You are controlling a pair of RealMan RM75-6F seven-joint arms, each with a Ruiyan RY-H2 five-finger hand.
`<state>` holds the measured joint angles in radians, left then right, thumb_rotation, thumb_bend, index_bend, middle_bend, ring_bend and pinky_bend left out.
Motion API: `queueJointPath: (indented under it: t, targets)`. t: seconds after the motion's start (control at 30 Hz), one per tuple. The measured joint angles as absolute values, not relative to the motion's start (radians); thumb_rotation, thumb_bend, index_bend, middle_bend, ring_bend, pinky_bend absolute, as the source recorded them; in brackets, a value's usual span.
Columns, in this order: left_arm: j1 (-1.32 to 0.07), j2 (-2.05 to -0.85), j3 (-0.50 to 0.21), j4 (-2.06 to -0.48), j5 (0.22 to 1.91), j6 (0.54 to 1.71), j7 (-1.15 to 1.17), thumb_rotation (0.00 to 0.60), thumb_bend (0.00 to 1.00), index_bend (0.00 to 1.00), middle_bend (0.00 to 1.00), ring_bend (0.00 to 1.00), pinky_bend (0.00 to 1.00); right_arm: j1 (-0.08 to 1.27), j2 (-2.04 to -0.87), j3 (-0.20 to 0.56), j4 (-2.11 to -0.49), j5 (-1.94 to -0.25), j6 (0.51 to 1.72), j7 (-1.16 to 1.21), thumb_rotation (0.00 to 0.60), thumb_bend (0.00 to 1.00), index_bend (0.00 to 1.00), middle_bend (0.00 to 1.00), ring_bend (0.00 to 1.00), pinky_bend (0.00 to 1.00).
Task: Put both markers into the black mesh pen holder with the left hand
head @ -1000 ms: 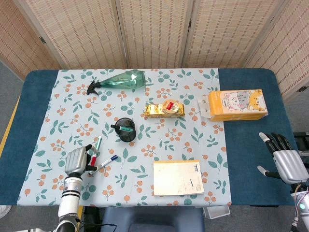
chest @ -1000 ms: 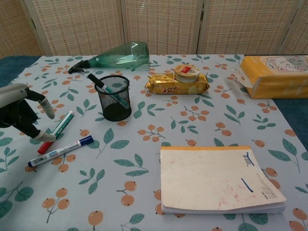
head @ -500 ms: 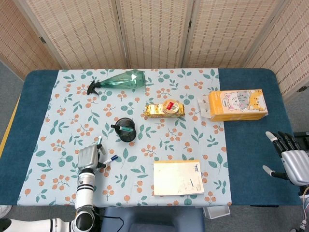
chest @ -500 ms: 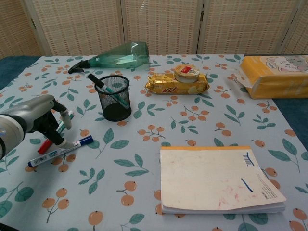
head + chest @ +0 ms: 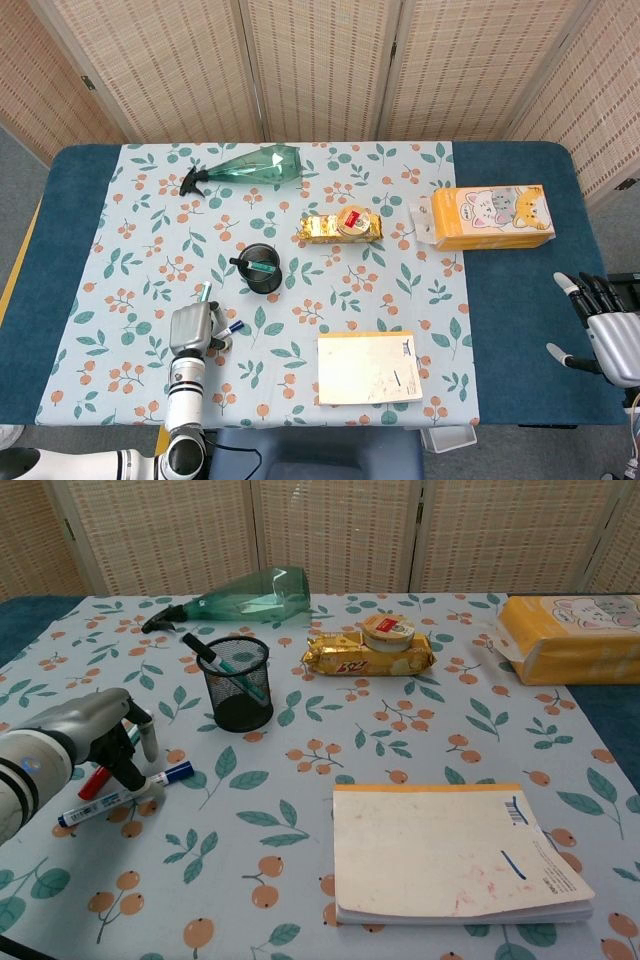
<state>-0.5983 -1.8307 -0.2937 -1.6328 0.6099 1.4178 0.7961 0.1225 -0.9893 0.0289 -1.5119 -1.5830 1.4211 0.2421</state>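
Note:
Two markers lie on the floral cloth at the front left. The white marker with a blue cap (image 5: 125, 795) (image 5: 233, 326) lies slanted. The green and red marker (image 5: 93, 783) (image 5: 204, 292) lies beside it, mostly hidden under my left hand (image 5: 95, 738) (image 5: 192, 328). That hand arches over both, fingers apart and pointing down, with fingertips (image 5: 149, 746) close to the markers; nothing is gripped. The black mesh pen holder (image 5: 237, 683) (image 5: 260, 268) stands upright beyond them with a black and a green pen inside. My right hand (image 5: 605, 335) hangs open over the table's right edge.
A yellow-edged notepad (image 5: 450, 852) lies at the front centre. A green spray bottle (image 5: 240, 592) lies behind the holder. A gold biscuit pack with a small tub (image 5: 368, 652) sits mid-table, and an orange cat-print box (image 5: 570, 625) is at the right.
My left hand has moved right along the table and now arches over the two markers. The right hand has drifted slightly outward. The markers have not moved.

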Motion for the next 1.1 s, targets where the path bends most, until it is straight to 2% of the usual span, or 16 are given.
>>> queueJointPath:
  t: [0.43,0.9,1.1]
  targets:
    - [-0.6,-1.813,-0.3,-1.627,0.581,1.398,0.805,0.6,0.36,0.62,1.0,1.0,1.0,0.117,-0.991,0.024,-1.508,-1.585,1.436,0.24,0.6,0.19,0.02,0.08,0.04,0.0]
    - [-0.595,-1.795,-0.283,-1.62,0.58,1.346,0.764,0.6,0.36,0.57,1.0,1.0,1.0,0.113,-0.988,0.023,-1.509,-1.583,1.446,0.246,0.6,0.19,0.02,0.08,0.04,0.0]
    - [-0.594,-1.783,-0.279,-1.618,0.593,1.338,0.747,0.6,0.36,0.51,1.0,1.0,1.0,0.114,-0.988,0.022,-1.51,-1.583,1.444,0.242,0.6,0.19,0.02,0.08,0.04,0.0]
